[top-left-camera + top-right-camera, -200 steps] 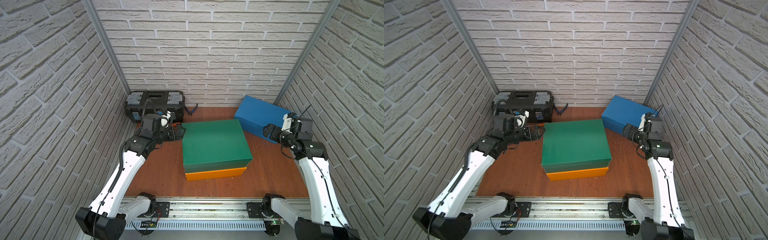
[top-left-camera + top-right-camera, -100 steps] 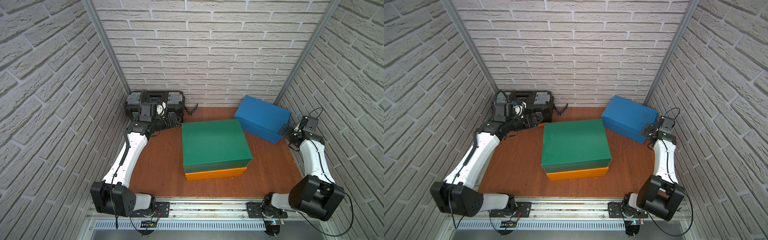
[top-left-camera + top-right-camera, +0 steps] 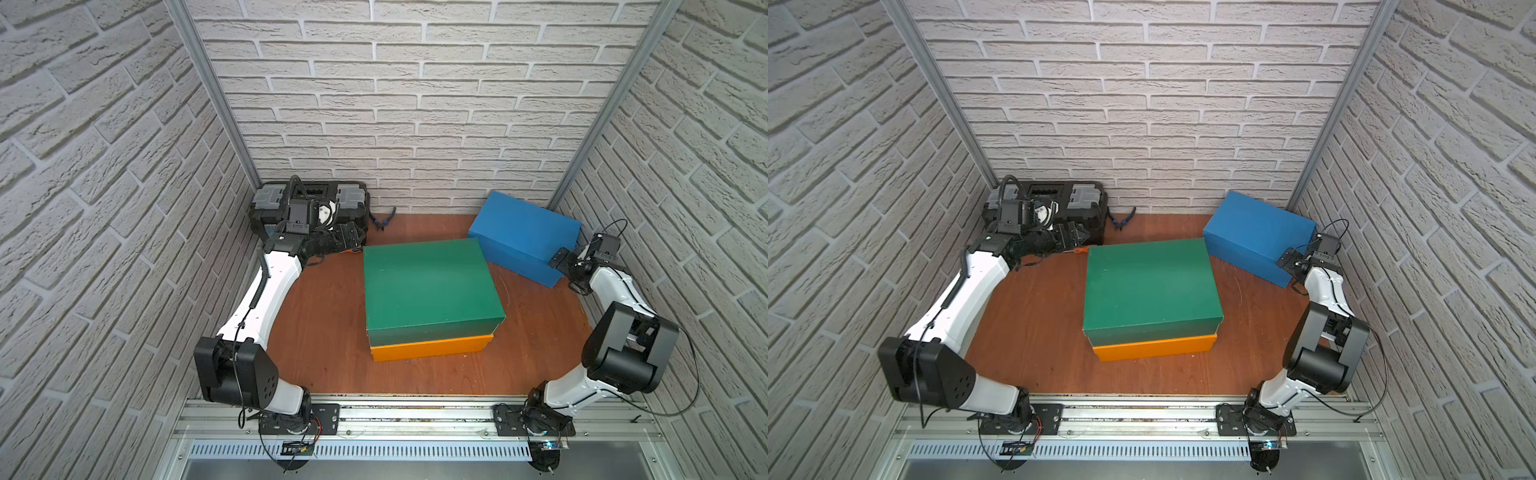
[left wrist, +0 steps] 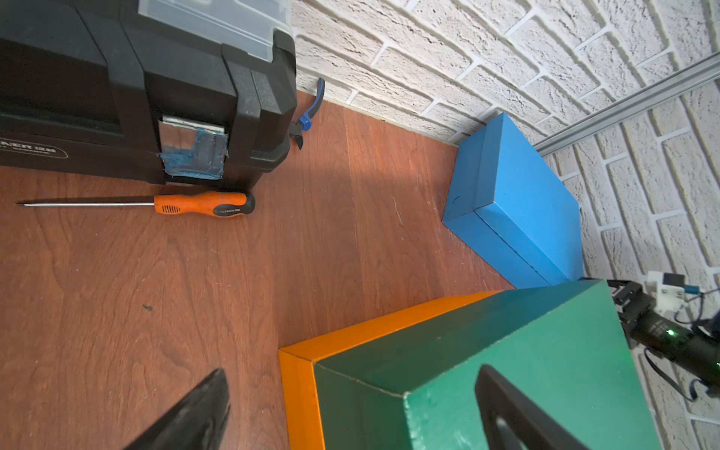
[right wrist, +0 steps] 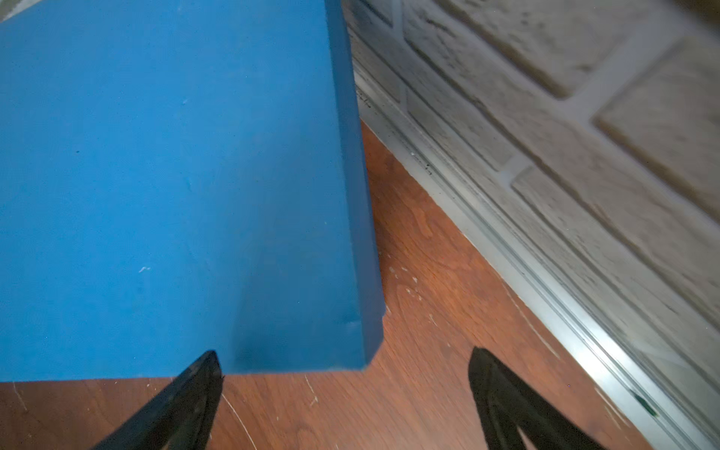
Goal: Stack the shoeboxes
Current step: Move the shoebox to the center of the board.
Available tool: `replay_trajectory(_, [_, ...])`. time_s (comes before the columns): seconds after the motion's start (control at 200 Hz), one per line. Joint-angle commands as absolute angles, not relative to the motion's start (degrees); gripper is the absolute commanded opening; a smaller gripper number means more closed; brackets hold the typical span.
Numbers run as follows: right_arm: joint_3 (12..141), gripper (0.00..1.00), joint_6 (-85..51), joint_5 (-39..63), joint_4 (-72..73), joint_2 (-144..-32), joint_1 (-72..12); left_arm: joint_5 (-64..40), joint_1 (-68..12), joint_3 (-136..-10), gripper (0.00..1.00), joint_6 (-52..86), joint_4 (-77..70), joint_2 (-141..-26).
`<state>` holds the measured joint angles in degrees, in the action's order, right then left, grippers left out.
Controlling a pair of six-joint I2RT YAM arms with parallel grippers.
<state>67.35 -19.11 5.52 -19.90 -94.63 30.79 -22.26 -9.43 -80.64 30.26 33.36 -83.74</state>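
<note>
Black-fingered, the left gripper (image 3: 1079, 239) has eased back toward the toolbox (image 3: 311, 195), its jaws spread and empty. At centre, the green shoebox (image 3: 428, 286) stays on the orange shoebox (image 3: 432, 348). The blue shoebox (image 3: 519, 235) lies unstacked by the back wall. The right gripper (image 3: 559, 259), wide and empty, has dropped to its near corner, probably lining up a grasp.

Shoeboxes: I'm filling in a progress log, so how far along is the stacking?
Done: the green shoebox sits on the orange shoebox. In hand: the right tool, open, is at a corner of the blue shoebox, gripping nothing. Left: the blue shoebox, on the table, goes on top.
</note>
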Motion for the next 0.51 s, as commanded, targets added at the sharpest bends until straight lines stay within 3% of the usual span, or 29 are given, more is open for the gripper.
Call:
replay_trajectory(0.0, [70.45,0.98,-18.62,11.73,-14.59,-97.43,31.02,-20.60,-10.49,-82.87,0.98,30.76,31.55,-84.12])
replay_trajectory(0.5, [77.43,0.84,-6.75,26.81,-20.12,-106.16,27.38,-19.23,-12.65,-82.88,0.98,30.68,30.50,-83.35])
